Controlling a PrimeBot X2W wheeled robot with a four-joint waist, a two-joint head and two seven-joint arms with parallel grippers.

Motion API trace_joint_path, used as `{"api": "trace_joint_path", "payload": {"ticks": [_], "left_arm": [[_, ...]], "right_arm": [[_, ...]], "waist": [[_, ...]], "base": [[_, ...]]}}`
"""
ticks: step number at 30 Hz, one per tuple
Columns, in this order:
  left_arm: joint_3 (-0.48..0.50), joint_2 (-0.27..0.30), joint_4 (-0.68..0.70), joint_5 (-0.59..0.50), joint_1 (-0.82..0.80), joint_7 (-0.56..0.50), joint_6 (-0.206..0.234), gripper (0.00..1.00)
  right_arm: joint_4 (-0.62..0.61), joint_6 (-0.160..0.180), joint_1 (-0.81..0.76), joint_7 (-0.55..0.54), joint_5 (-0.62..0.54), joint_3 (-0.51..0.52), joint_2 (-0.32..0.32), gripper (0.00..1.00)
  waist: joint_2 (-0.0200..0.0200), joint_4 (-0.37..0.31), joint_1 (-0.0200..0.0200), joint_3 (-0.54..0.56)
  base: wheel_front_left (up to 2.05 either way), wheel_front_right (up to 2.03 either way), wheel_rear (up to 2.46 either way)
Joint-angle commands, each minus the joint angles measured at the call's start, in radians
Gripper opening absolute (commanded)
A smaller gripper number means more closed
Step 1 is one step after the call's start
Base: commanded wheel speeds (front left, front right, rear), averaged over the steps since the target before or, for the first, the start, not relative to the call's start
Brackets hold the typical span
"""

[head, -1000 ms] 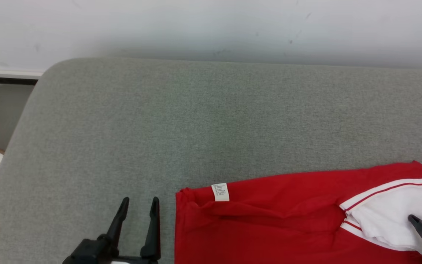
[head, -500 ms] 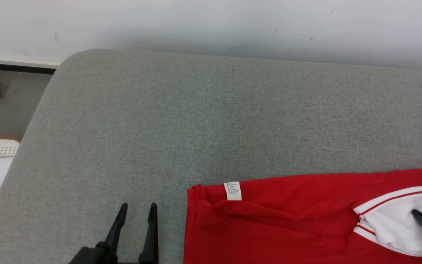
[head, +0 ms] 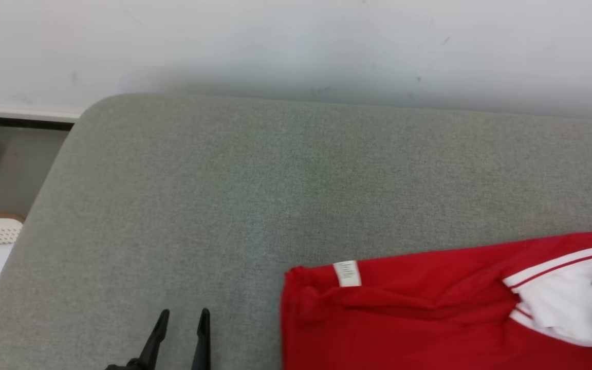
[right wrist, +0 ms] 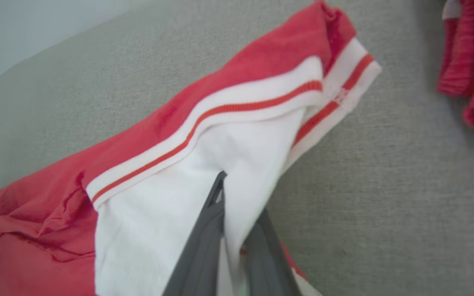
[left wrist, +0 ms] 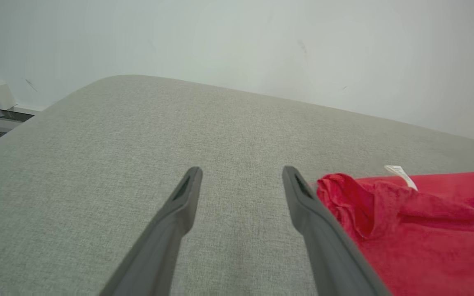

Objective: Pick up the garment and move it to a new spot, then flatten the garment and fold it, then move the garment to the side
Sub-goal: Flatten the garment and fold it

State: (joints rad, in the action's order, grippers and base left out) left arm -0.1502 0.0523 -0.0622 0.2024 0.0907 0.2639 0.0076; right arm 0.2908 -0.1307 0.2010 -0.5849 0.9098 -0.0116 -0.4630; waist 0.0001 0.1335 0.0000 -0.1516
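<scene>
Red garment [head: 419, 308] with white, red-striped trim, count one, lies at the near right of the grey fabric-covered worktop [head: 224, 205]. A second red cloth [right wrist: 473, 61] lies apart. My right hand [right wrist: 239, 197] pinches the white panel, for the lift I judge. My left hand [left wrist: 241, 176] is wide and empty beside the hem. One white label [head: 347, 273].

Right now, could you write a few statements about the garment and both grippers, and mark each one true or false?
The left gripper stands open above the grey cushion. True.
The white label sits at the end of the garment nearer the left gripper. True.
The right gripper grips the white label. False: it is shut on the garment's white part.
The garment is red all over. False: it has a white part with red stripes.
</scene>
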Motion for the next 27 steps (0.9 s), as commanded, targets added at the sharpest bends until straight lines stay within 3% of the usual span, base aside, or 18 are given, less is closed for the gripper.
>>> {"api": "trace_joint_path", "payload": {"ticks": [1,7,13,17,21,27], "left_arm": [[0.008,0.002,-0.006,-0.011,0.014,0.000,-0.006,1.00],[0.017,0.000,-0.017,-0.005,0.035,0.000,-0.012,1.00],[0.002,0.000,-0.021,0.024,0.057,0.000,0.002,1.00],[-0.006,0.000,-0.018,0.039,0.058,0.000,0.011,1.00],[-0.018,0.000,-0.027,0.046,0.052,0.000,0.018,1.00],[-0.045,0.000,-0.039,0.060,0.037,0.000,0.026,1.00]], "right_arm": [[0.005,0.000,0.002,0.009,0.011,0.021,-0.042,0.00],[-0.014,0.000,-0.028,-0.003,0.024,0.079,-0.168,0.00],[-0.167,0.000,-0.063,-0.072,0.033,0.046,-0.229,0.00],[-0.300,0.000,-0.067,-0.146,0.049,-0.011,-0.171,0.00],[-0.389,0.000,-0.062,-0.210,0.040,-0.094,-0.067,0.00],[-0.375,0.000,-0.044,-0.250,-0.052,-0.207,0.105,0.00]], "waist": [[-0.0001,-0.005,0.0000,0.018],[-0.0001,0.007,0.0000,0.059],[-0.0001,0.013,0.0000,0.088],[-0.0001,0.007,0.0000,0.091],[-0.0001,0.002,0.0000,0.085],[-0.0001,0.012,0.0000,0.075]], "base": [[0.00,0.00,0.00],[0.00,0.00,0.00],[0.00,0.00,0.00],[0.00,0.00,0.00],[0.00,0.00,0.00],[0.00,0.00,0.00]]}}
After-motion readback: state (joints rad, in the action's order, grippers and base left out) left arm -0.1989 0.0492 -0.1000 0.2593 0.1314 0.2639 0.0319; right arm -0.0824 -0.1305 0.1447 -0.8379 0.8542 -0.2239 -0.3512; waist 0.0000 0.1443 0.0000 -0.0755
